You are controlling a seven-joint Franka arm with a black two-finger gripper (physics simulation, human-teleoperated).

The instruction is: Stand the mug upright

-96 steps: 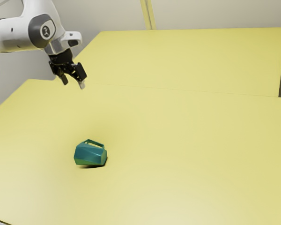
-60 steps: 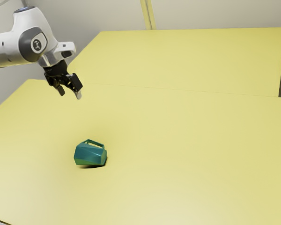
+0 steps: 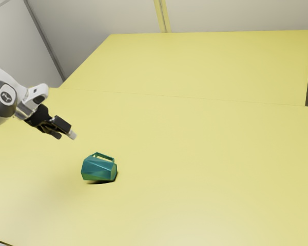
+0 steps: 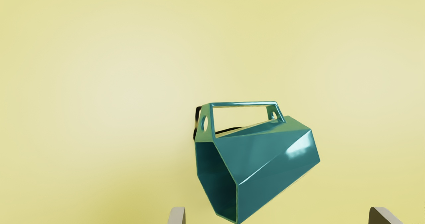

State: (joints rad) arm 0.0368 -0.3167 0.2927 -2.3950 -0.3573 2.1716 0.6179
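Mug (image 4: 265,157): glossy, smooth, flat-faceted, ceramic or plastic, cannot tell which; bright sheen on one facet. Table (image 3: 195,154): smooth, soft satin look.

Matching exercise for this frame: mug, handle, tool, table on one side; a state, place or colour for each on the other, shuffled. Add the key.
Column 1
1. mug
2. handle
3. tool
4. table

Column 2
A. yellow
B. open, holding nothing
C. teal, lying on its side
D. along the upper side of the mug's body

Pairs: 1-C, 2-D, 3-B, 4-A
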